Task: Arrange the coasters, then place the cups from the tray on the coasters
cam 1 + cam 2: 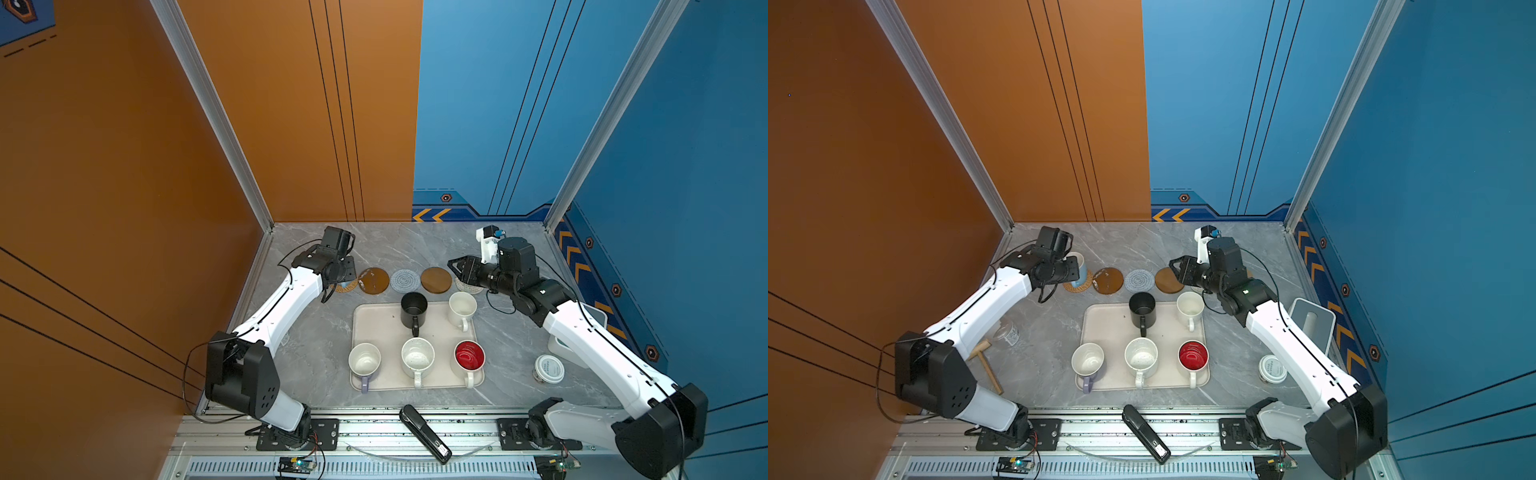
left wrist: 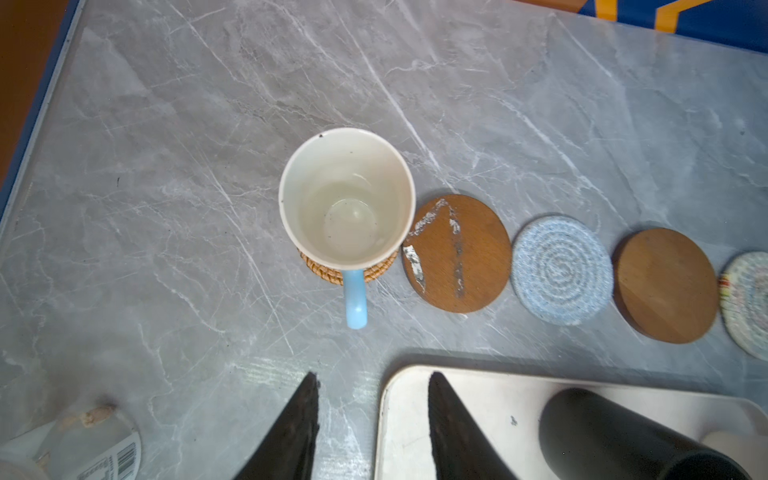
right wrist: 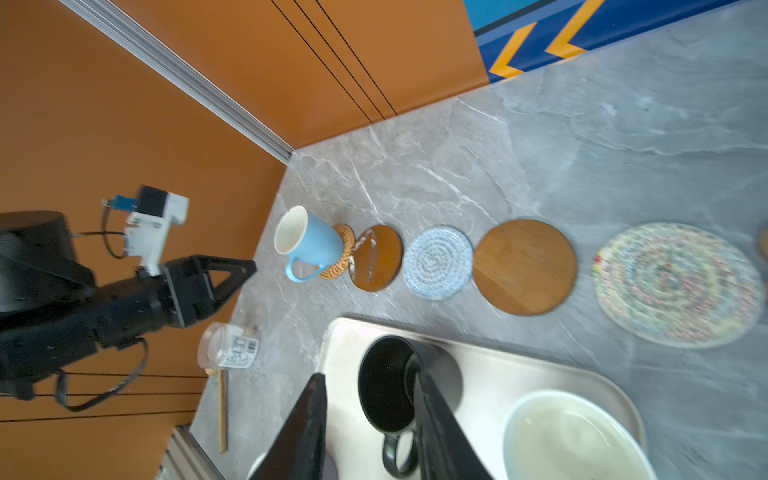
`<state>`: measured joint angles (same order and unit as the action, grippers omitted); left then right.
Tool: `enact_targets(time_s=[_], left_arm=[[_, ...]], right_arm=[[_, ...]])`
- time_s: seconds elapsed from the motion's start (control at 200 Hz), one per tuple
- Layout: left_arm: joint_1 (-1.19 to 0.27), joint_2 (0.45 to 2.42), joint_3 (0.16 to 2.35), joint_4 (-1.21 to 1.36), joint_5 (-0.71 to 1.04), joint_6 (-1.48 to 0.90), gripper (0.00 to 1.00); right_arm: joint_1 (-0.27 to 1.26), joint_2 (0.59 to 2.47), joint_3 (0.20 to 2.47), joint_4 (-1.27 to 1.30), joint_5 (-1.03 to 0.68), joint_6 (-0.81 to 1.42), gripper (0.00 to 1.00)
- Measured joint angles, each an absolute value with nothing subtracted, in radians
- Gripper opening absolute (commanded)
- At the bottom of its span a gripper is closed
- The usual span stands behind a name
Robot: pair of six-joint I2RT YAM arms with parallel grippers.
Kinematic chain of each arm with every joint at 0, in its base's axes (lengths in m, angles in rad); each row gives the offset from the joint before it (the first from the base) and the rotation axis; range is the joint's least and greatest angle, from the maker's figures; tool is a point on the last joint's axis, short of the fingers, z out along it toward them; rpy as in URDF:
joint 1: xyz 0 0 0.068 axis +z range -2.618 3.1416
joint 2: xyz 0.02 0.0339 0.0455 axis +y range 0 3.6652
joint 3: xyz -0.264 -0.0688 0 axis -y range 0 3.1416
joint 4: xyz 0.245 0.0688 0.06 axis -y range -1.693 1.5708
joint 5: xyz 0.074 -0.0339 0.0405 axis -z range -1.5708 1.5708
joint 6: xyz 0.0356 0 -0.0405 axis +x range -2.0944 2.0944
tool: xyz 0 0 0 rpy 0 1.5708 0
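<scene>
Clear glass jar (image 3: 228, 349), at nine o'clock of the cream-beige rectangular tray (image 1: 1104, 324): white paper label with a black barcode and small print, too small to read. White round lidded jar (image 1: 549, 368), at the tray's three o'clock: grey print on the lid, illegible. Blue back wall (image 1: 478, 124): two orange chevron signs (image 1: 432, 215) pointing to nine o'clock.

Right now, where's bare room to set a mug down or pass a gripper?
Free: the table strip between the back wall and the coaster row; the back-left corner of the tray, beside the black mug; the table between tray and white lidded jar. Crowded: the tray's front row of three mugs, and the narrow gap between coaster row and tray.
</scene>
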<state>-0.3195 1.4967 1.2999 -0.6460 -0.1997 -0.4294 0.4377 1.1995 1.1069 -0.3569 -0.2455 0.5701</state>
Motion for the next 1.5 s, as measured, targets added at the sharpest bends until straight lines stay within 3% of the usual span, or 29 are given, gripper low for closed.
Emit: enact_targets(time_s=[0.265,0.531,1.502], left_arm=[[-0.421,1.389,1.264,-0.646,-0.190,-0.434,0.47],[-0.537,1.317,1.243,-0.646,-0.186,-0.458,0.48],[-0.676,1.303,1.117,-0.524,-0.171,-0.514,0.49]], right_arm=[[0.470,1.056,1.106,-0.654,-0.101,0.513,0.40],[0.509,1.031,1.023,-0.758,-0.042,0.516,0.43],[0.584,1.197,0.924,-0.703,0.051,0.597,0.47]])
